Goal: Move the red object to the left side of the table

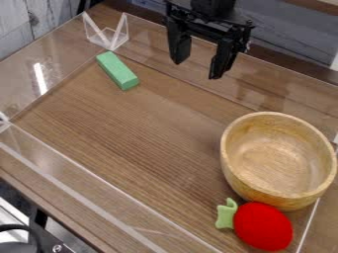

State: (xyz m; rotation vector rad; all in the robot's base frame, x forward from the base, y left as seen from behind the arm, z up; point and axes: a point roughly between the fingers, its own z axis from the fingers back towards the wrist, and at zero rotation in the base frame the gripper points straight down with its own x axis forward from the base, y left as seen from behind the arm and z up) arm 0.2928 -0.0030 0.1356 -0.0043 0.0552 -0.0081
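The red object [263, 226] is a small round bright-red toy fruit with a green leafy bit, lying at the front right of the table [132, 128], just in front of the wooden bowl. My black gripper [199, 57] hangs over the back middle of the tabletop, pointing down. Its fingers stand apart with nothing between them. It is far from the red fruit, well behind it and to its left.
A wooden bowl [278, 158] sits at the right, touching or nearly touching the fruit's leaf. A green rectangular block [117, 69] lies at the back left. Low clear acrylic walls [53, 163] edge the tabletop.
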